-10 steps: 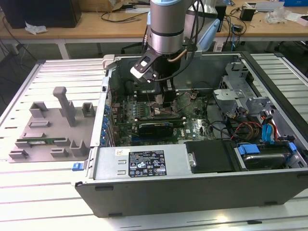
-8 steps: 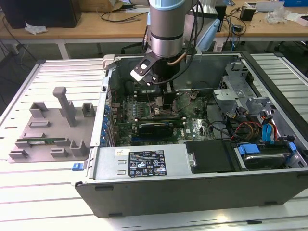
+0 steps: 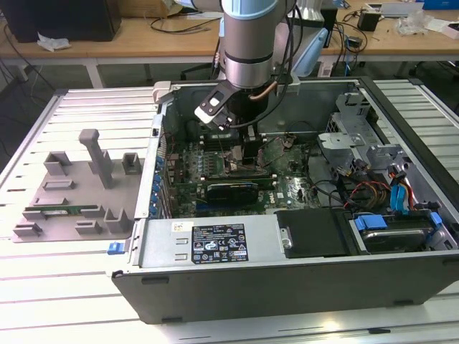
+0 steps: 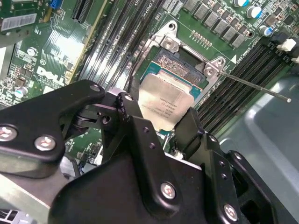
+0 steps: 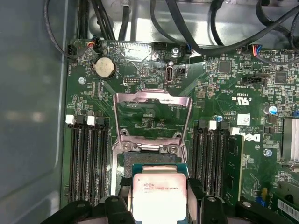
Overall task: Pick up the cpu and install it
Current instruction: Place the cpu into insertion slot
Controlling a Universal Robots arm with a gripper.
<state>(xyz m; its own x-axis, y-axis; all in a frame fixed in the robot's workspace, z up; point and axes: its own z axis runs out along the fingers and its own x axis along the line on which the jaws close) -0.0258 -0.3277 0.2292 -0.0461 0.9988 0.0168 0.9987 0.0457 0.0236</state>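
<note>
Currently, I see the tool [image 5: 159,207] closed on the cpu [image 5: 158,191], gripping two opposite edges. The cpu is over the open socket frame [image 5: 154,97].

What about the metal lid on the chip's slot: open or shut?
Open. In the first wrist view the lid is flipped back off the slot, and the gripper holds the chip by it.

My work table [image 3: 86,107] is made of pale metal slats, and light glints off those nearest the exterior view's lower edge. Beyond it stands a wooden desk [image 3: 136,44] on white legs [image 3: 93,72], strewn with cables [image 3: 179,25]. The floor [image 3: 36,89] beneath is dark.
</note>
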